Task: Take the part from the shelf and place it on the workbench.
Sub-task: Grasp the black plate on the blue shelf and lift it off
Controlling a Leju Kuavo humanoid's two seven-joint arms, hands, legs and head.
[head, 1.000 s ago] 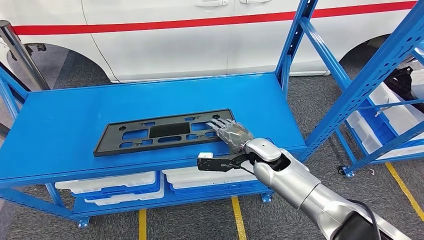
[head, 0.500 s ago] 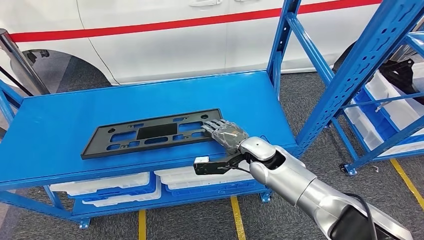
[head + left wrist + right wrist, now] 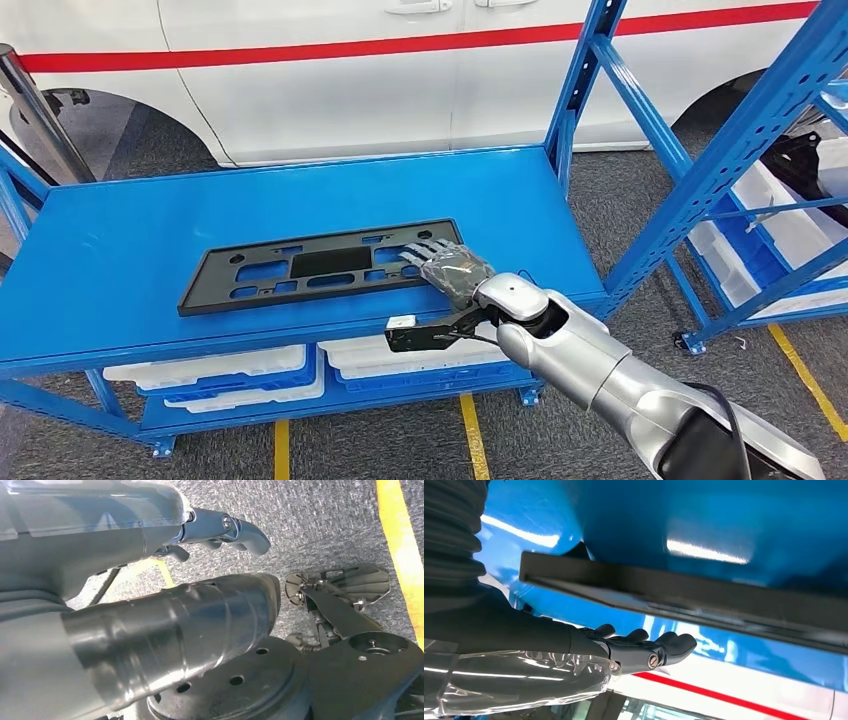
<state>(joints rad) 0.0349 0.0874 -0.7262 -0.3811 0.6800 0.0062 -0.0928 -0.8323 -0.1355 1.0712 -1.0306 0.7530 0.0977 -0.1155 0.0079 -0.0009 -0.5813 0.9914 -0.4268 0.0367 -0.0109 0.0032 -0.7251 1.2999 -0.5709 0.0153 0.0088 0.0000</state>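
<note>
- Head view is showing the right hand (image 3: 452, 272) held flat, palm down, with its fingers (image 3: 418, 252) stretched out and slightly apart over the right end of the part (image 3: 320, 266); the fingers are held just above it, not wrapping it.
- Right wrist view is looking along the right hand (image 3: 624, 647) from close behind: the dark fingers (image 3: 674, 643) are lying extended side by side, with the part's dark edge (image 3: 684, 597) running just beside them against the blue surface; they are not pressing it.
- The part, a long black flat frame with rectangular cut-outs, is lying flat on the blue top of the workbench (image 3: 130, 250), towards its front edge and slightly skewed.
- The silver right arm (image 3: 590, 365) is reaching in from the lower right across the workbench's front edge.
- Left wrist view is showing the left hand (image 3: 220, 530) hanging over grey carpet (image 3: 320, 525) beside a yellow floor line (image 3: 400, 545), its fingers stretched out with nothing in them.
- White trays (image 3: 210, 368) are sitting on the lower level, a blue shelf (image 3: 740, 140) is standing to the right, and a white vehicle with a red stripe (image 3: 350, 50) is standing behind.
</note>
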